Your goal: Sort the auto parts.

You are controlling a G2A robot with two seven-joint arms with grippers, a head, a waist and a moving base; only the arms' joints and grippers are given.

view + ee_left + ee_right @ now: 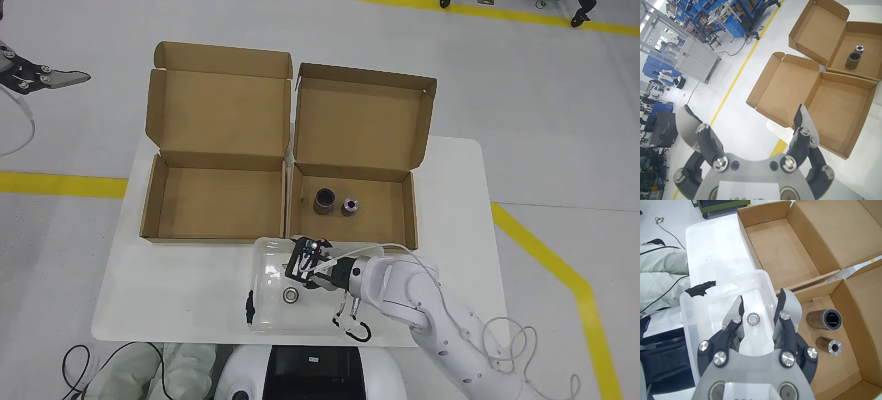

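With a large cylinder [324, 202] and a small cylinder [348, 206] already lying in the right-hand box [408, 215], the right gripper [762, 297] is being held spread over the clear bin's [723, 279] ring-shaped part [753, 319] (apparently the last).

right pincer [759, 308] open over clear bin [723, 291] | ring bearing [753, 319] below fingertips | two cylinders [823, 319] in box [857, 332]

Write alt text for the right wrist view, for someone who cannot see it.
The open right pincer hangs over a clear plastic bin with a small metal ring lying in it. Beside the bin, one cardboard box holds a large metal cylinder and a small metal cylinder; a second cardboard box stands open next to it.
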